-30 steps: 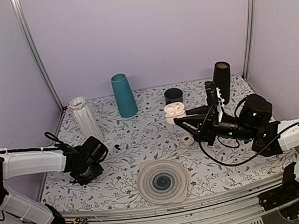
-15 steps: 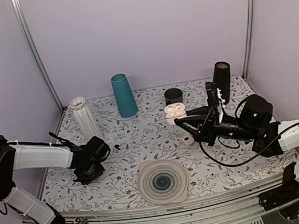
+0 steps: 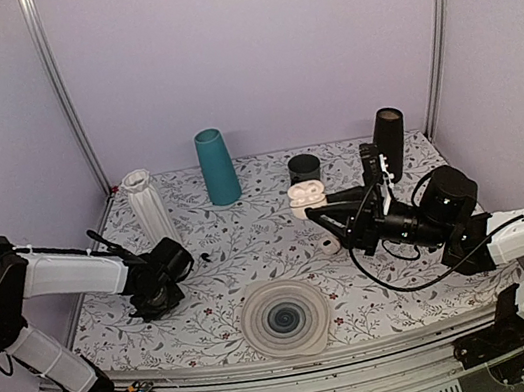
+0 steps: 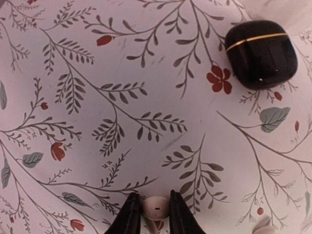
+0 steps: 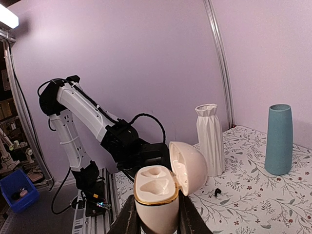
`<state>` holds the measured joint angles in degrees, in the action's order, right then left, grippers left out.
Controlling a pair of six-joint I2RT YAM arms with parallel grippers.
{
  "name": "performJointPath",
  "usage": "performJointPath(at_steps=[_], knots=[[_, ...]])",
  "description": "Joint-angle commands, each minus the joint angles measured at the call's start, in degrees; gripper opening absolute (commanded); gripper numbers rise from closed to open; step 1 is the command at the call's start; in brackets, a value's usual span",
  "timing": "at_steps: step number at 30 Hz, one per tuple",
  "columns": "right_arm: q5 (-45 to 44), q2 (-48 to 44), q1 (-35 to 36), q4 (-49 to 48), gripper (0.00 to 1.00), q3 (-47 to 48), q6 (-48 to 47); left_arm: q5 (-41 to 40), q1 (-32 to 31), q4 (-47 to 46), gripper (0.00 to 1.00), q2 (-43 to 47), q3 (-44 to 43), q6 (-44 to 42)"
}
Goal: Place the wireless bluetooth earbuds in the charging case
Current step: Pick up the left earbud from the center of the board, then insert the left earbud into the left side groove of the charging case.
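In the left wrist view a white earbud [image 4: 156, 208] lies on the flowered table cover, with my left gripper [image 4: 153, 196] closing on it, one finger at each side. From above, that left gripper [image 3: 157, 291] sits low at the table's left. My right gripper [image 5: 157, 204] is shut on the white charging case [image 5: 155, 185], held upright above the table. Its hinged lid [image 5: 189, 165] stands open, and both sockets under the gold rim are empty. In the top view the case [image 3: 329, 242] shows at the right gripper [image 3: 327, 235], mid-table.
A black oval case [image 4: 261, 47] lies beyond the earbud. A white ribbed vase [image 3: 151, 207], a teal vase [image 3: 217, 166], a black cup [image 3: 304, 166] and a black cylinder [image 3: 389, 141] stand at the back. A ribbed disc [image 3: 284, 317] lies front centre.
My left gripper is closing on the earbud after a slight shift of the left arm. The right arm and the case have not moved.
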<state>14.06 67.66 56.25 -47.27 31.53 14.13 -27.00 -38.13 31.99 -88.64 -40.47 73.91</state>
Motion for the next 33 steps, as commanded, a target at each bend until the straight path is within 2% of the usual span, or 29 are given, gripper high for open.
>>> performJointPath(at_steps=[1,11,23,33], knots=[[0.52,0.66,0.29,-1.92,0.03,0.27,0.71,1.04,0.78,-2.35,0.19,-0.83,-0.04,-3.45],[-0.47,2.39,0.27,-2.11,0.03,0.48,1.50,2.52,0.78,-9.55,0.10,2.22,0.29,-13.58],[-2.02,5.83,-0.35,-3.65,0.03,1.83,3.95,5.37,0.00,-23.28,0.05,13.05,0.92,-28.44],[0.64,10.51,-2.16,-6.51,0.03,4.49,9.56,14.84,-1.48,-39.03,0.05,21.48,-0.95,-39.68]])
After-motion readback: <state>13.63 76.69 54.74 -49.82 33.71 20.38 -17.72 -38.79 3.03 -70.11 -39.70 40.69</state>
